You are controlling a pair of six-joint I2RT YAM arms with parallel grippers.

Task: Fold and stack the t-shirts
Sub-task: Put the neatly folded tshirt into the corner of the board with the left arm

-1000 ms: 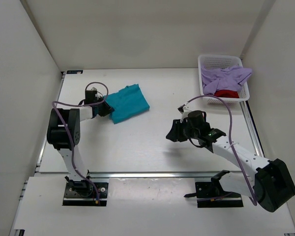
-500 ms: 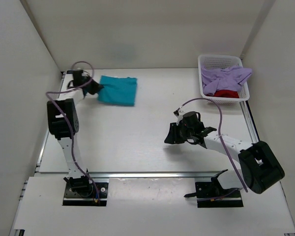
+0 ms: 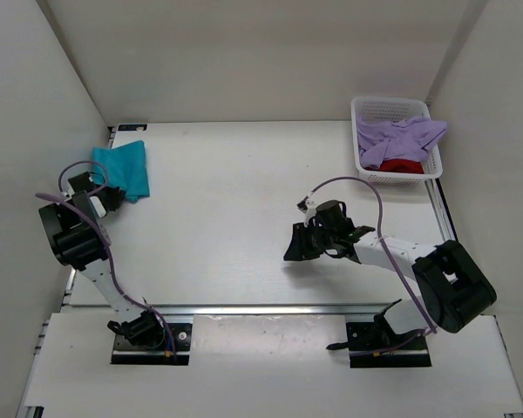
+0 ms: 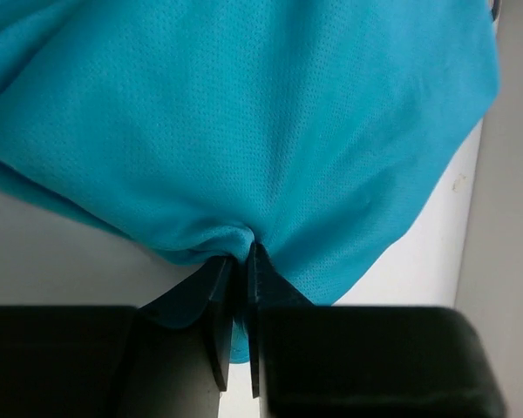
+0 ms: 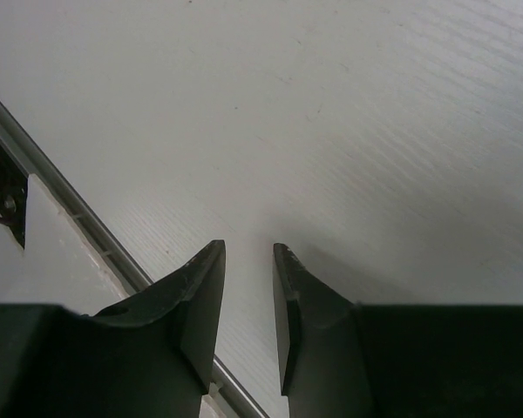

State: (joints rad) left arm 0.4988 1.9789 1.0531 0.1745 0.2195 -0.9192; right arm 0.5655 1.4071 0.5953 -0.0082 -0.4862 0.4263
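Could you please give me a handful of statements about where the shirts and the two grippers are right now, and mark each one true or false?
1. The left gripper is pinching the edge of the teal t-shirt. True.
2. The teal t-shirt lies in the white basket. False: it lies on the table near the far left corner, across from the basket.
3. The right gripper holds nothing, with only bare table under its fingers. True.
4. The lavender t-shirt is spread flat on the table. False: it sits bunched in the basket, partly draped over the rim.
5. The red t-shirt is in the basket, showing beneath the lavender one. True.
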